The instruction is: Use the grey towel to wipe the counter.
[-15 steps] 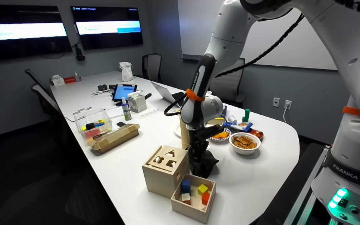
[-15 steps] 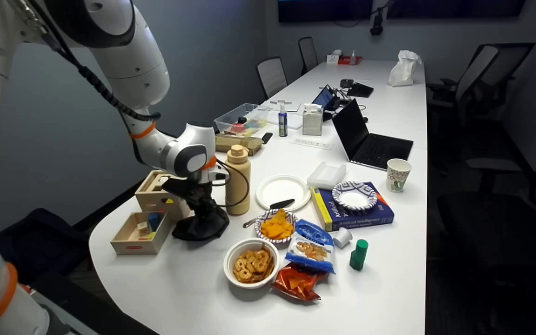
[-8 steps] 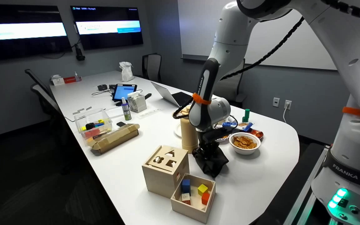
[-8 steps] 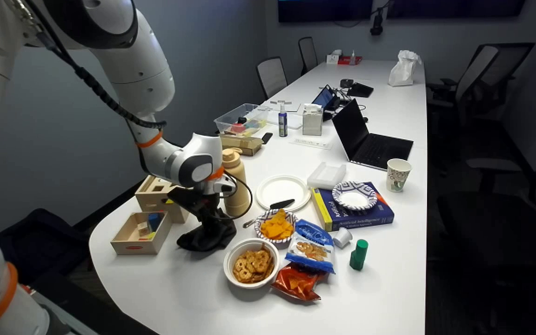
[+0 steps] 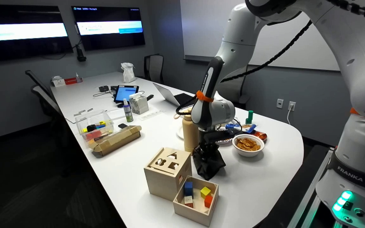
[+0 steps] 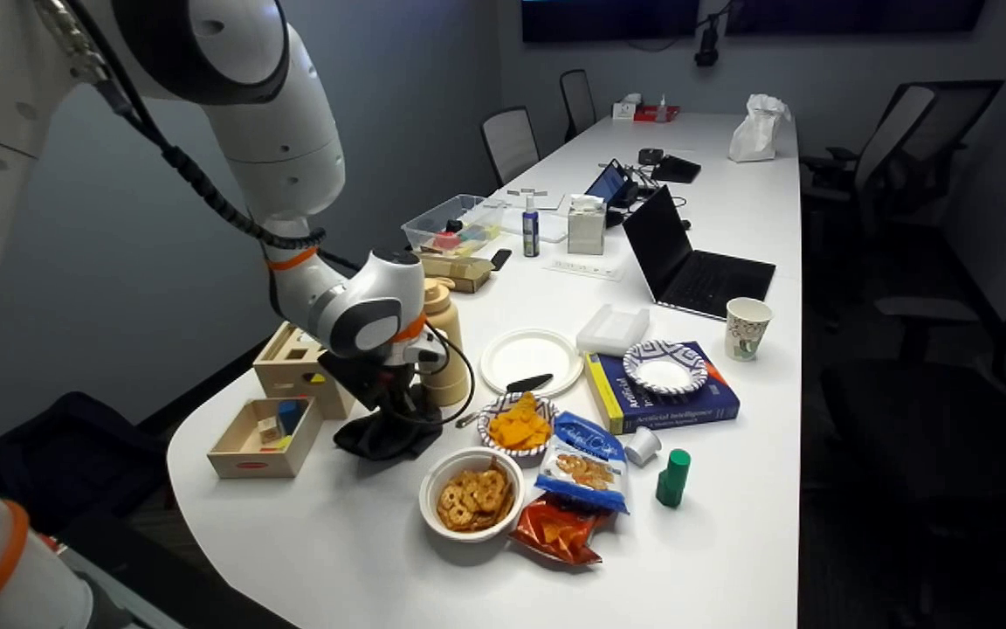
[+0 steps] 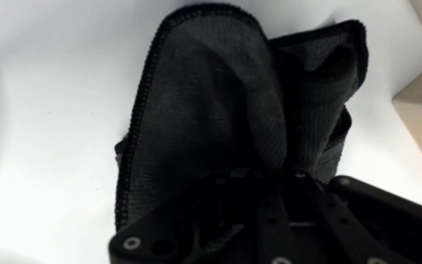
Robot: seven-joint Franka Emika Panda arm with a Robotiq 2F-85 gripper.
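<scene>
The dark grey towel (image 7: 189,102) has a black stitched edge and hangs bunched and folded below my gripper (image 7: 269,172). My gripper is shut on the towel; the fingertips are dark and partly buried in the cloth. In both exterior views the towel (image 5: 208,165) (image 6: 388,435) looks almost black. Its lower folds appear to touch the white counter top (image 5: 242,193). The gripper (image 5: 207,151) points down, just beside the tan bottle and the wooden shape box. The counter under the towel is hidden.
The wooden shape box (image 5: 166,177) and an open wooden tray (image 5: 196,215) with blocks stand beside the towel. A tan bottle (image 5: 190,134) stands close behind the gripper. A bowl of pretzels (image 6: 471,494), a chip bowl (image 6: 519,425) and snack bags (image 6: 560,528) are on the other side.
My gripper and the towel first moved away from the wooden box and tray, toward the pretzel bowl. Then they shifted slightly back toward the box. The gripper stays shut on the towel.
</scene>
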